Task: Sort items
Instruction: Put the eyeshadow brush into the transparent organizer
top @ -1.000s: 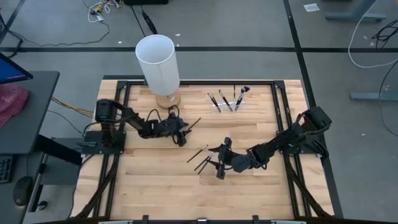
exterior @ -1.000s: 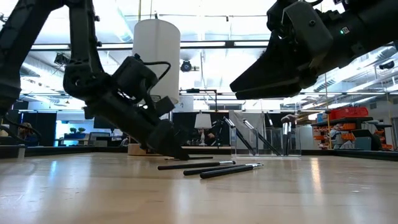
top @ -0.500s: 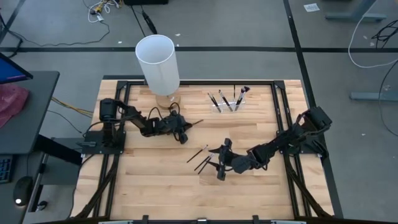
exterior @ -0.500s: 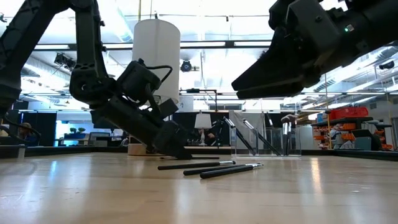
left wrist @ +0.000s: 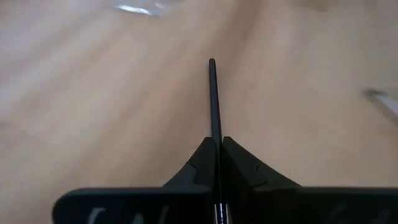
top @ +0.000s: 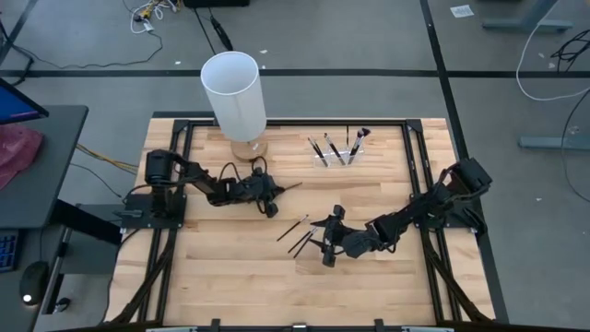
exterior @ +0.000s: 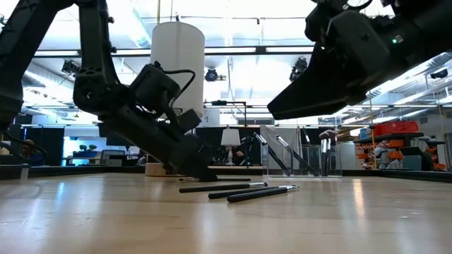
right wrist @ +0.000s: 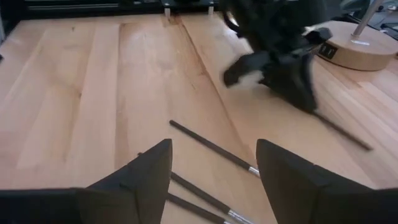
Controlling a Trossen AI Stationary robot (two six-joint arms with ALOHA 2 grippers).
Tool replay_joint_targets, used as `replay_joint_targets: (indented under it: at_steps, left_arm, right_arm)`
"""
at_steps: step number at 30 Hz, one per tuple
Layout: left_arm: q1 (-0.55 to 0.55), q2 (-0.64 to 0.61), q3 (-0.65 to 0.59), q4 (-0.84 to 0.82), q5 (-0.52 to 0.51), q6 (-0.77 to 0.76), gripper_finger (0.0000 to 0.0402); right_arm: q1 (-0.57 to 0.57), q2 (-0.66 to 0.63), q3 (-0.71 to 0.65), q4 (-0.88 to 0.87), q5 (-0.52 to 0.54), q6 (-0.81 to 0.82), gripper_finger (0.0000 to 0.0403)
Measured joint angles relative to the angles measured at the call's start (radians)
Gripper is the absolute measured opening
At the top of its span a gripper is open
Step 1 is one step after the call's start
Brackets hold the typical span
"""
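Note:
My left gripper (top: pixel 269 191) is low over the table below the white cylinder, shut on one thin dark stick (left wrist: pixel 213 93). The stick points on toward the table's right (top: pixel 289 183). My right gripper (top: pixel 323 243) hovers open near the table's middle. Between its fingers (right wrist: pixel 214 171) the right wrist view shows loose sticks (right wrist: pixel 211 145) lying flat on the wood, also seen from above (top: pixel 295 231). More brushes stand in the small clear holder (top: pixel 334 153) at the back. My left gripper pinches the stick's shaft (left wrist: pixel 215 134) between its two fingertips, back from the free end. The fingers (left wrist: pixel 202 163) come from the table's left, slanting down, and lie along the stick. Its free end (right wrist: pixel 367 146) is down near the wood; whether it rests there I cannot tell.
The tall white cylinder (top: pixel 234 92) stands on a round wooden base (top: pixel 249 148) at the back, just behind my left gripper. A black frame (top: pixel 412 157) runs around the table. Bare wood (top: pixel 230 277) lies toward the near edge.
My left gripper has shut on the thin stick and stayed low over the same spot. The stick keeps pointing toward the table's right.

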Motion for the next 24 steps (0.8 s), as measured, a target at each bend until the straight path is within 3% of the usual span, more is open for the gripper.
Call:
replay_joint_targets:
  at_steps: [6, 10, 16, 24]
  left_arm:
    - [-0.024, -0.08, -0.005, -0.056, 0.204, -0.069, 0.0013]
    - [-0.051, -0.105, -0.005, -0.065, 0.274, -0.118, 0.0013]
    - [-0.088, -0.108, -0.005, -0.048, 0.259, -0.147, 0.0013]
    - [-0.091, -0.11, -0.003, -0.031, 0.176, -0.163, 0.0014]
  right_arm:
    - [-0.05, 0.0, 0.0, -0.016, -0.034, -0.043, 0.0235]
    - [-0.092, 0.0, 0.0, -0.028, -0.051, -0.087, 0.0235]
    - [-0.156, 0.0, 0.0, -0.031, -0.163, -0.128, 0.0235]
    - [-0.174, 0.0, 0.0, -0.031, -0.184, -0.126, 0.0235]
